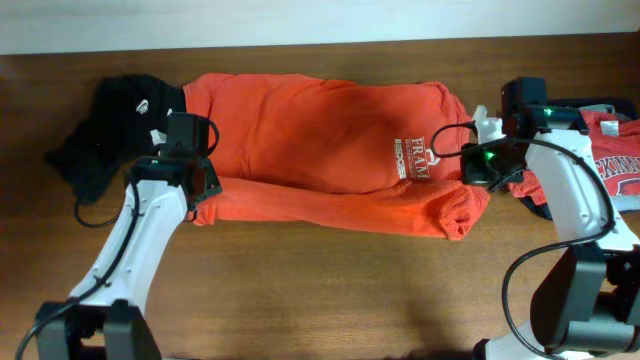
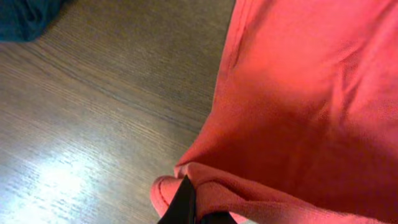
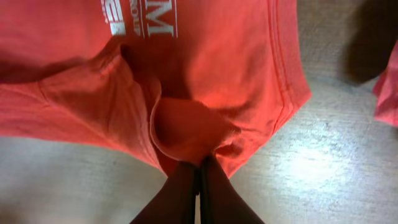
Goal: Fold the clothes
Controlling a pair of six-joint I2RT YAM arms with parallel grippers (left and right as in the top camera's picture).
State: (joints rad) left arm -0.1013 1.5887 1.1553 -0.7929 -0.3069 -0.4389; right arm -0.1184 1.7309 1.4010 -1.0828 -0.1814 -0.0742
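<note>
T-shirt point(image 1: 320, 130): orange-red, it lies lengthwise across the tabletop point(image 1: 330, 290), with the white print point(image 1: 415, 158) toward the robot's right end. The near long edge is turned up in a soft rolled band.
Right pincer point(image 3: 199, 183): closed on the T-shirt, with the fingers pressed together and a pucker of the near right corner caught between them.
Left pincer point(image 2: 185, 202): at the near left corner. Only a dark fingertip shows, with the hem bunched round it, so it appears clamped on the T-shirt.
Relation: the near edge spans from one pincer to the other, and the body of the shirt lies beyond them toward the far side.
Step in hand: likely a lengthwise fold, taking the near edge over the body.
Doing it well: raise both corners together and level. Keep the edge taut but not stretched, carry it parallel to the far edge, and let go only once it lies flat.
Surroundings: a black garment point(image 1: 105, 130) lies heaped at the left end, close to the left pincer. A second red garment point(image 1: 620, 165) with white lettering lies by the right arm. Neither should be dragged along.
</note>
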